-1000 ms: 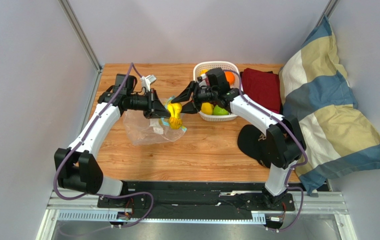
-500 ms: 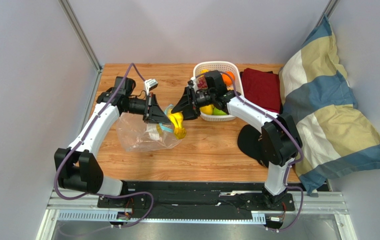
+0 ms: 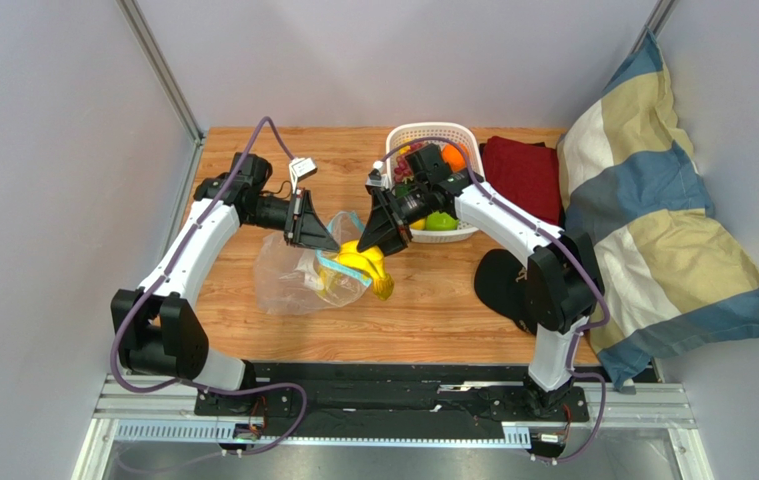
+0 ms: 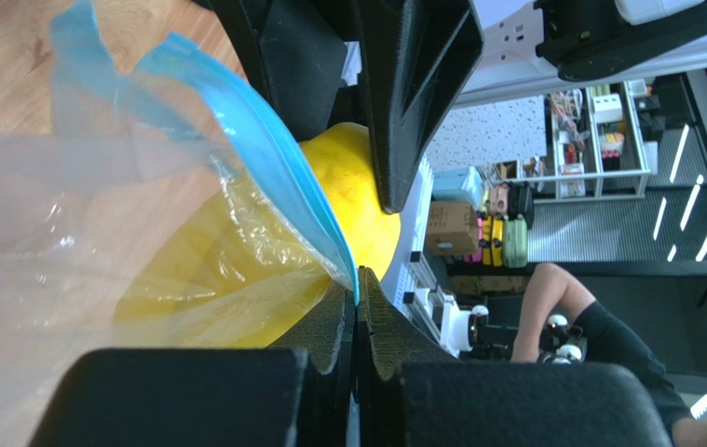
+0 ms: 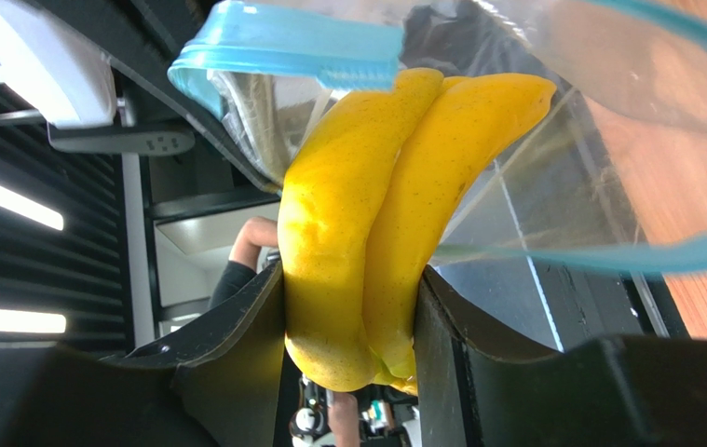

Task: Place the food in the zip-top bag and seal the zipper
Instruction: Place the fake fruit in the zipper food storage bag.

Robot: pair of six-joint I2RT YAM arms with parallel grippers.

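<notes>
The zip-top bag [image 3: 293, 285] hangs crinkled above the wood, its mouth lifted toward the right. My left gripper [image 3: 329, 240] is shut on the teal zipper [image 4: 282, 177] at the mouth's edge. My right gripper [image 3: 381, 243] is shut on the yellow banana bunch [image 3: 368, 268], pointing down and left. In the right wrist view the banana bunch [image 5: 366, 214] sits between the fingers, with its far tips past the zipper [image 5: 292, 47] and inside the clear bag [image 5: 562, 65]. From the left wrist I see the banana bunch [image 4: 352, 200] behind the bag's plastic. Other food [image 3: 441, 220] stays in the basket.
A white lattice basket [image 3: 400, 134] stands at the back, right of centre. A dark red cloth [image 3: 523, 175] lies beside it, a black cap [image 3: 501, 282] nearer. A striped pillow [image 3: 653, 230] fills the right side. A white plug [image 3: 300, 167] hangs by the left arm.
My right gripper has carried the banana bunch nearer and into the bag's mouth. The left gripper has shifted slightly nearer, still holding the zipper edge, and the bag has shifted with it.
</notes>
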